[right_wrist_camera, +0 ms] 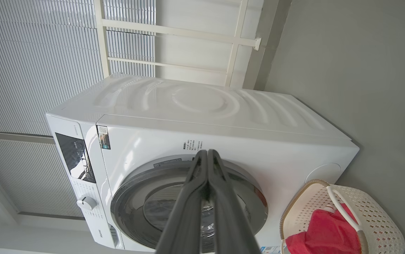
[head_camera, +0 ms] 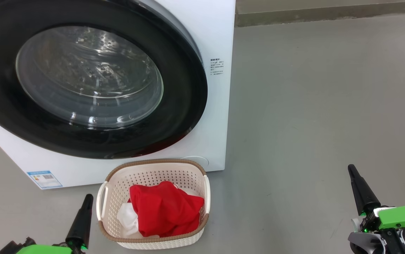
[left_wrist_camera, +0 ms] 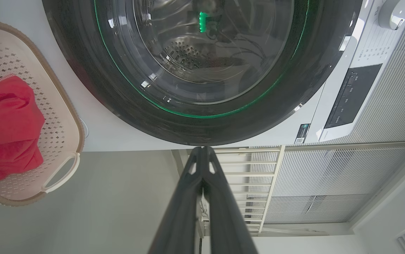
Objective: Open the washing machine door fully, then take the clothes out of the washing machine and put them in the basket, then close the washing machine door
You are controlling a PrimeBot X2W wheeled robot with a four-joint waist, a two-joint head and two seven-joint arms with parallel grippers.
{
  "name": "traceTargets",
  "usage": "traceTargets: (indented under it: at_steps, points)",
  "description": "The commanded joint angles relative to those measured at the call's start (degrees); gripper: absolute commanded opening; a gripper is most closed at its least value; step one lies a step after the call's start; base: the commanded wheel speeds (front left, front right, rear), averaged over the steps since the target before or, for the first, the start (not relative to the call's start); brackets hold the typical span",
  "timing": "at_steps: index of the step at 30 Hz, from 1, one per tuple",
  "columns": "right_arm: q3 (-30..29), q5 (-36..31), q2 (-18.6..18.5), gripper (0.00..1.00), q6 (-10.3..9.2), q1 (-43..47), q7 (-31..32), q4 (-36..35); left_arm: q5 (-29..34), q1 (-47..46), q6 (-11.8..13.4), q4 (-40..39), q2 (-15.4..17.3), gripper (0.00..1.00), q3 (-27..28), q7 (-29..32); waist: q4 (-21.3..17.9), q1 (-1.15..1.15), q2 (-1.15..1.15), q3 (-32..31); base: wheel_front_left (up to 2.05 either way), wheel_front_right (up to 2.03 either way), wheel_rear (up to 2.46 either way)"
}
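Observation:
The white washing machine [head_camera: 220, 31] stands ahead with its round washing machine door [head_camera: 174, 116] lying shut against its front, black rim around clear glass. On the floor in front sits the cream basket [head_camera: 153, 169] holding the red and white clothes [head_camera: 165, 210]. My left gripper [head_camera: 88, 197] is shut and empty at the lower left, just left of the basket. At the lower right, well clear of the basket, my right gripper [head_camera: 351, 168] is shut and empty. The door [left_wrist_camera: 124, 102] and basket [left_wrist_camera: 66, 116] appear in the left wrist view behind the shut left gripper [left_wrist_camera: 202, 150]. The washing machine [right_wrist_camera: 202, 106], basket [right_wrist_camera: 375, 218] and shut right gripper [right_wrist_camera: 206, 152] appear in the right wrist view.
Grey floor [head_camera: 322, 106] spreads to the right of the washer. A low dark ledge [head_camera: 329, 14] runs along the far wall. White slatted panels and a white frame [right_wrist_camera: 174, 31] stand behind the washer.

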Motion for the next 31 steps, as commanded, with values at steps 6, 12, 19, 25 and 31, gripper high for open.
traceTargets:
  at_steps: [6, 12, 19, 25, 31]
  points:
    - [0.96, -0.02, -0.50, 0.00, -0.03, -2.42, 0.34, -1.71, -0.33, -2.29, -0.40, -1.19, 0.49, 0.00, 2.15, 0.33, 0.00, 0.00, 0.00, 0.00, 0.00, 0.00, 0.00]
    - [0.96, -0.02, -0.50, 0.00, -0.03, -2.42, 0.34, -1.71, -0.31, -2.30, -0.40, -1.19, 0.48, 0.00, 2.17, 0.35, 0.00, 0.00, 0.00, 0.00, 0.00, 0.00, 0.00]
    - [0.97, -0.02, -0.50, 0.00, -0.03, -2.42, 0.34, -1.71, -0.29, -2.30, -0.40, -1.19, 0.46, 0.00, 2.19, 0.37, 0.00, 0.00, 0.00, 0.00, 0.00, 0.00, 0.00]
    - [0.97, -0.01, -0.50, 0.00, -0.03, -2.42, 0.34, -1.71, -0.27, -2.30, -0.40, -1.19, 0.45, 0.00, 2.21, 0.39, 0.00, 0.00, 0.00, 0.00, 0.00, 0.00, 0.00]
    - [0.97, -0.01, -0.50, 0.00, -0.03, -2.42, 0.34, -1.71, -0.25, -2.30, -0.40, -1.19, 0.43, 0.00, 2.23, 0.40, 0.00, 0.00, 0.00, 0.00, 0.00, 0.00, 0.00]
